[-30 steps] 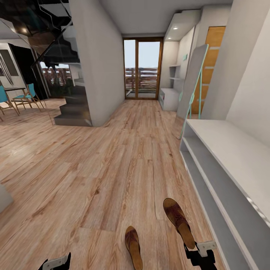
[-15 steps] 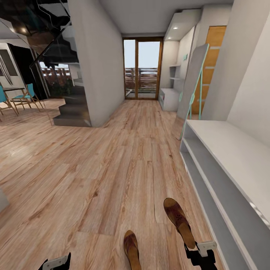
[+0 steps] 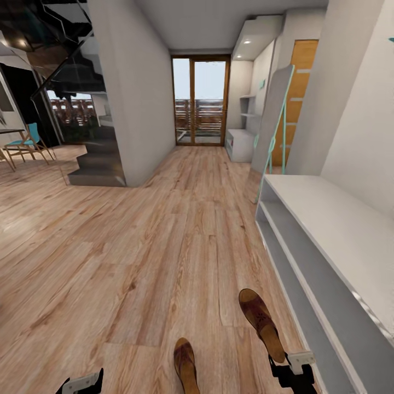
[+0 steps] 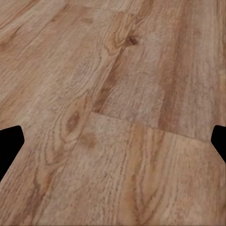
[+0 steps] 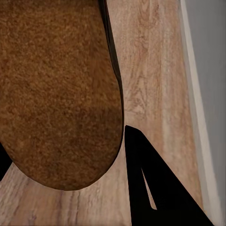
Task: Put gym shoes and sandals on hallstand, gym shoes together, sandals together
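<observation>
Two dark brown sandals are in view: one sandal [image 3: 261, 324] held up near the right, the other sandal [image 3: 185, 362] on the wood-plank corridor floor at the lower middle, partly cut off. My right gripper [image 3: 293, 368] holds the right sandal [image 5: 56, 89] by its heel end, fingers [image 5: 150, 188] closed on it. My left gripper [image 3: 82, 383] is open over bare planks [image 4: 115, 136]. The hallstand [image 3: 239, 143], a long low white unit with open tiers, stands close by on the right. The gym shoes are out of view.
The long low white hallstand with open tiers runs along the right wall beside the sandals. A tall leaning panel [image 3: 272, 120] stands past its far end. A staircase [image 3: 96, 158] and a wall block [image 3: 131, 93] are at the left, glass doors [image 3: 200, 101] at the corridor's end.
The whole picture has shifted a little, so the camera has turned slightly. Both grippers keep their places in the view, and the lower-middle sandal still lies flat on the floor, while the right one stays held in my right gripper.
</observation>
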Controlling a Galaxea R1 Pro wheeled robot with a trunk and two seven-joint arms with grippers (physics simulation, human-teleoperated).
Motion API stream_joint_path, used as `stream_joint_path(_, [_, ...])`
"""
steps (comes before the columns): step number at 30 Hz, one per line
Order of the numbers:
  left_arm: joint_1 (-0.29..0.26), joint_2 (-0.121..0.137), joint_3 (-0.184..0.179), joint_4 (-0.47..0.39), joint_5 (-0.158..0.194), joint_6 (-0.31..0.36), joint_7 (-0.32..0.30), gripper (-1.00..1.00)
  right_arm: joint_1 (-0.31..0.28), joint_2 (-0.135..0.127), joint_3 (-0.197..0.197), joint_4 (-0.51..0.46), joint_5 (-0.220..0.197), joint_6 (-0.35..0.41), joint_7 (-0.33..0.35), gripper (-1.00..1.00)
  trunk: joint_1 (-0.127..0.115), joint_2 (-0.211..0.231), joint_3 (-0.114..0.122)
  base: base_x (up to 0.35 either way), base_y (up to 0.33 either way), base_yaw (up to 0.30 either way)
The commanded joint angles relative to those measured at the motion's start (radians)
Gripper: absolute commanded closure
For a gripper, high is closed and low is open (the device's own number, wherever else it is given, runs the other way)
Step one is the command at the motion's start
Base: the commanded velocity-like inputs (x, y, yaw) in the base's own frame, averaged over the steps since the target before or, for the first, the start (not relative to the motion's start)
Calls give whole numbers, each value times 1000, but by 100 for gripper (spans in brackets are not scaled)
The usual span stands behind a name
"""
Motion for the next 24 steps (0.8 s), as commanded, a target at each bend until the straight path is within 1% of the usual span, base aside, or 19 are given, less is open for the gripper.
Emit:
stream_joint_path(1, [-1,-1,8,1,1,-2,-10,-100,-1,1,-8,1,3,-3,6,100,0,0,-1,0,-176,-2])
stream_joint_path(4, [-1,-1,8,1,1,-2,-10,-100,-1,1,-8,1,3,-3,6,100,0,0,-1,0,-164,-1])
stream_joint_path(16, [-1,-1,8,1,1,-2,-10,-100,-1,1,-7,1,3,-3,6,100,0,0,-1,0,-17,0])
stream_joint_path(24, [0,-1,8,1,1,-2,-10,-100,-1,1,-7,1,1,-3,6,100,0,0,-1,0,-160,0])
